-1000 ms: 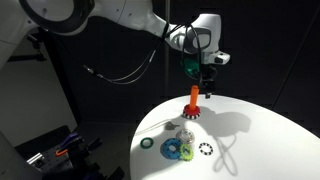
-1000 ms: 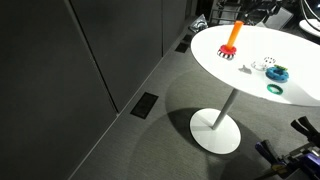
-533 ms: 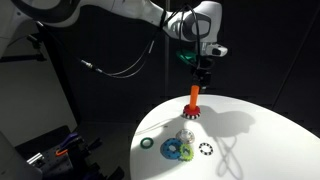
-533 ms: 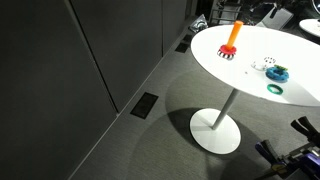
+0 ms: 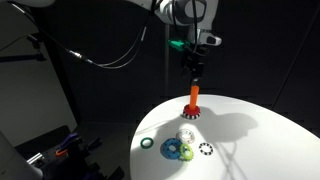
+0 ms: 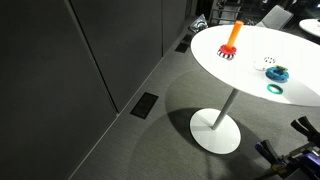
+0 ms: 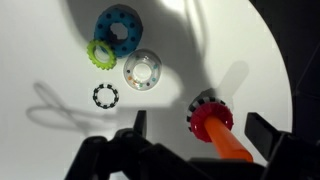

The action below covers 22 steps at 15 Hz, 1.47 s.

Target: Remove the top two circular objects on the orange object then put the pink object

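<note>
Above the orange peg [image 5: 194, 98], the gripper [image 5: 194, 71], jaws wide apart, apparently empty.

- Worktop [image 5: 255, 130]: round, white, brightly lit; carried on a single slim column that ends in a round white pedestal base [image 6: 216, 131].
- Blue gear ring [image 7: 118, 27]: toothed, with a centre hole, lying flat on the worktop; also visible in an exterior view [image 6: 277, 73].
- Lime green gear ring [image 7: 101, 52]: smaller, toothed, overlapping the blue gear ring's edge.
- Dark green ring [image 5: 147, 143]: flat on the worktop near its rim, apart from the blue gear ring; seen again in an exterior view [image 6: 274, 89].
- Floor [image 6: 130, 155]: grey, with a dark rectangular floor plate [image 6: 145, 105] beside the wall.
- Wall panels [image 6: 60, 70]: dark, vertical seams.
</note>
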Tool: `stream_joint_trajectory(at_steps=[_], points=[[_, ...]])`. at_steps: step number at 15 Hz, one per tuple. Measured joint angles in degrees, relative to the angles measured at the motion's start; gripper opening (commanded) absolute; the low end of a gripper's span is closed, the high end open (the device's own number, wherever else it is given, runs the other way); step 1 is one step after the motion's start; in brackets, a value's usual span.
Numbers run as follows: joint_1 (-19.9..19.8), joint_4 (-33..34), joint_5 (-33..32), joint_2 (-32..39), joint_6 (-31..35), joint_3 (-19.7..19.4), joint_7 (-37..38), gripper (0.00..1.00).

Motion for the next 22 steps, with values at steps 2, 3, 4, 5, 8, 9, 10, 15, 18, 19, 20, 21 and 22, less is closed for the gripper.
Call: stream_joint_trajectory(at_steps=[2,3,4,5,8,9,10,15,18,19,20,21,22], points=[[0.4,-4.0,-0.6,-3.4,-0.2,0.1,-1.4,1.0],[0.6,-6.3,-1.0,-5.3,-0.2,0.2,-2.0,1.0],[0.9,-8.7,-1.3,-7.3,-0.1,0.2,-2.8,1.0],[1.1,-11.1,-1.5,-9.2,-0.1,0.3,-3.4,1.0],[1.6,-18.7,-2.3,-15.4,0.9,0.5,-5.3,1.0],[1.8,-21.3,-2.8,-17.4,1.8,0.5,-5.8,1.0],[2.0,-23.9,-3.4,-19.5,3.0,0.5,-6.2,1.0],[2.5,-36.1,-6.0,-29.2,9.7,0.8,-7.0,1.0],[2.6,-42.4,-7.0,-34.5,15.1,1.1,-7.0,1.0],[2.6,-44.2,-7.2,-36.0,16.7,1.2,-7.0,1.0],[2.6,-45.9,-7.4,-37.5,18.1,1.2,-7.0,1.0],[2.6,-47.5,-7.4,-38.8,19.4,1.3,-7.0,1.0],[2.6,-48.9,-7.5,-40.0,20.2,1.3,-7.0,1.0]])
